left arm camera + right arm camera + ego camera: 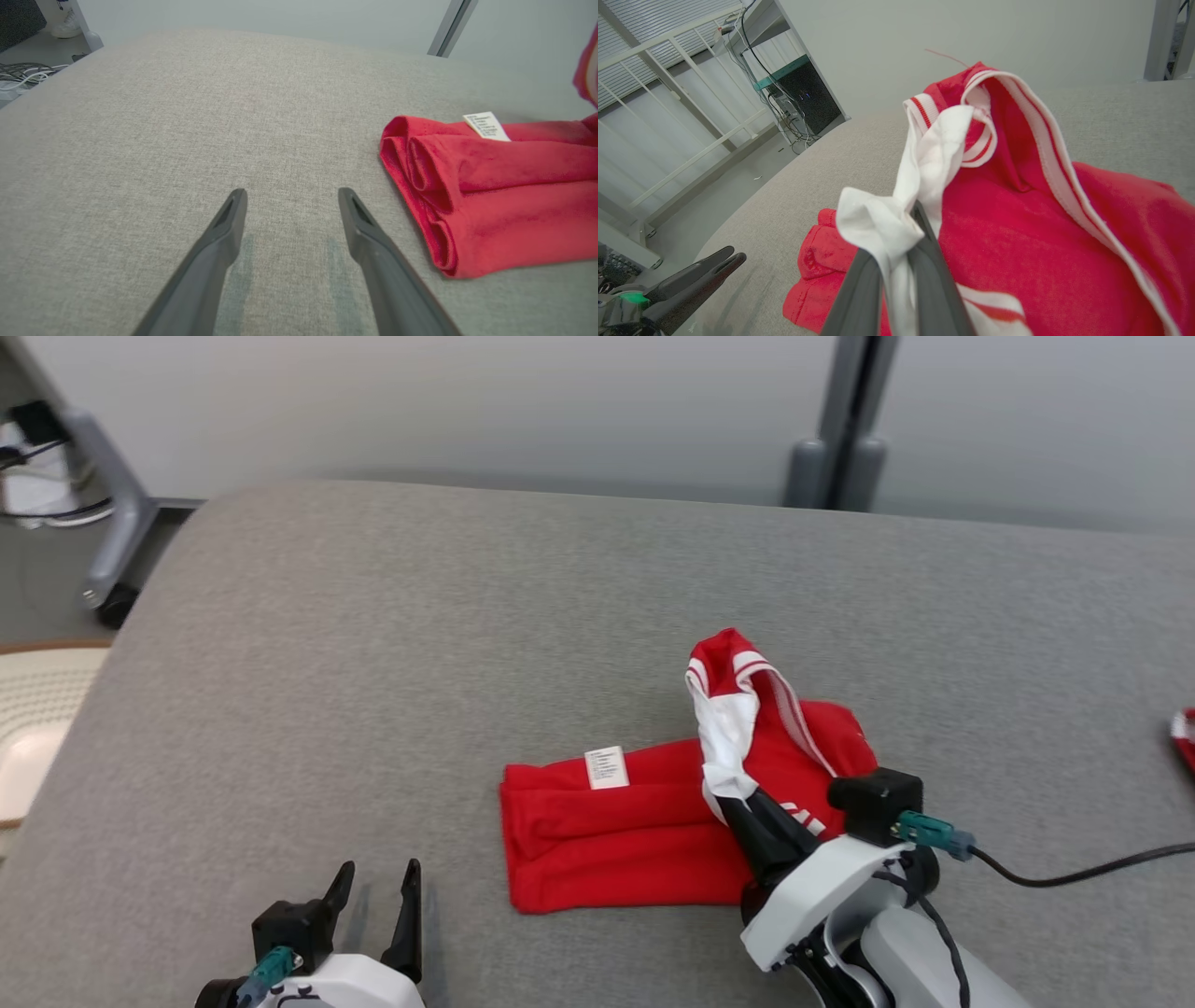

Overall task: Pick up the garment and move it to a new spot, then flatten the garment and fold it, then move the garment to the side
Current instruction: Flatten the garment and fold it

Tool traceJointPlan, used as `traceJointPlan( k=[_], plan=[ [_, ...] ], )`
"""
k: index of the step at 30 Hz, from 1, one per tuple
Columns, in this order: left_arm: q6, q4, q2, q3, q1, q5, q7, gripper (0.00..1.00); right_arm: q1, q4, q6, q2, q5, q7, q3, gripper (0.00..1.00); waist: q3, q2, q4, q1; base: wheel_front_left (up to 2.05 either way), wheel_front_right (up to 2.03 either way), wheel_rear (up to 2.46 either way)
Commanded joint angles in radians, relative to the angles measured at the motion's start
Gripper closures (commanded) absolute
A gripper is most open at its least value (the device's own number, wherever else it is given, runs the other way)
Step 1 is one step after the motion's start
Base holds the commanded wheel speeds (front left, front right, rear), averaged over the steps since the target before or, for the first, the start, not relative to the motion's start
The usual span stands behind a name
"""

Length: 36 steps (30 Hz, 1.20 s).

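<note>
Head view: a red garment (616, 840) with white trim lies on a grey fabric surface (420, 616), folded into a flat band, and a small white label (607, 767) shows on its top. The right gripper (733, 803) is clamped on a white part of the garment at the band's right end and holds that end raised in a peak above the rest. The left gripper (378, 877) sits at the lower left with its fingers spread, holding nothing, apart from the garment. A scrap of red cloth (1186, 737) shows at the right edge.

Left wrist view: the left gripper's two dark fingers (219, 233) stand wide apart over bare grey fabric. The folded end of the garment (504, 205) lies just to their right, not touching them.

Right wrist view: the right gripper's fingers (929, 266) are closed on a twisted bunch of white fabric, with the red body and striped trim of the garment (1017, 233) draped beyond. The left gripper (724, 261) is at the lower left.
</note>
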Motion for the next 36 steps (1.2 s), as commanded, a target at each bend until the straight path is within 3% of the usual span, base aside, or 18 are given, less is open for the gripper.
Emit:
traceJointPlan(
  k=[1, 3, 9, 11, 12, 13, 17, 21, 32, 36],
  plan=[
    [0.003, -0.002, 0.006, -0.005, -0.002, -0.007, 0.0, 0.0, -0.018, 0.011, 0.0, -0.001, 0.008, 0.001, 0.018, 1.0, -0.004, 0.0, 0.058, 0.0, 0.0, 0.0, 0.0],
    [0.003, -0.004, 0.005, -0.035, -0.008, -0.014, 0.0, 0.0, -0.05, 0.046, 0.0, 0.008, 0.023, 0.0, 0.058, 1.0, 0.0, 0.0, 0.117, 0.0, 0.0, 0.0, 0.0],
    [0.01, -0.004, 0.005, -0.08, -0.012, -0.028, 0.0, 0.0, -0.105, 0.131, 0.0, 0.019, 0.057, -0.011, 0.112, 1.0, 0.007, 0.0, 0.202, 0.0, 0.0, 0.0, 0.0],
    [0.016, -0.005, 0.005, -0.092, -0.011, -0.03, 0.0, 0.0, -0.117, 0.145, 0.0, 0.021, 0.084, -0.017, 0.131, 0.66, 0.009, 0.0, 0.213, 0.0, 0.0, 0.0, 0.0],
    [0.018, -0.005, 0.005, -0.098, -0.011, -0.029, 0.0, 0.0, -0.121, 0.138, 0.0, 0.021, 0.109, -0.02, 0.141, 0.07, 0.009, 0.0, 0.216, 0.0, 0.0, 0.0, 0.0],
    [0.02, -0.003, 0.005, -0.103, -0.012, -0.029, 0.0, 0.0, -0.124, 0.131, 0.0, 0.02, 0.134, -0.019, 0.147, 0.0, 0.01, 0.0, 0.218, 0.0, 0.0, 0.0, 0.0],
    [0.025, -0.013, 0.005, -0.11, -0.031, -0.034, 0.0, 0.0, -0.143, 0.128, 0.0, 0.017, 0.168, -0.031, 0.142, 0.0, 0.009, 0.0, 0.199, 0.0, 0.0, 0.0, 0.0],
    [0.033, -0.022, 0.005, -0.108, -0.032, -0.039, 0.0, 0.0, -0.155, 0.125, 0.0, 0.017, 0.121, -0.035, 0.07, 0.0, 0.011, 0.0, 0.166, 0.0, 0.0, 0.0, 0.0],
    [0.048, -0.067, 0.005, -0.073, -0.042, 0.009, 0.0, 0.0, -0.026, 0.065, 0.0, 0.013, -0.157, -0.034, -0.323, 0.0, 0.014, 0.0, 0.035, 0.0, 0.0, 0.0, 0.0],
    [0.05, -0.07, 0.005, -0.05, -0.041, 0.008, 0.0, 0.0, 0.026, 0.043, 0.0, 0.018, -0.26, -0.034, -0.395, 0.0, 0.013, 0.0, -0.005, 0.0, 0.0, 0.0, 0.0]
  ],
)
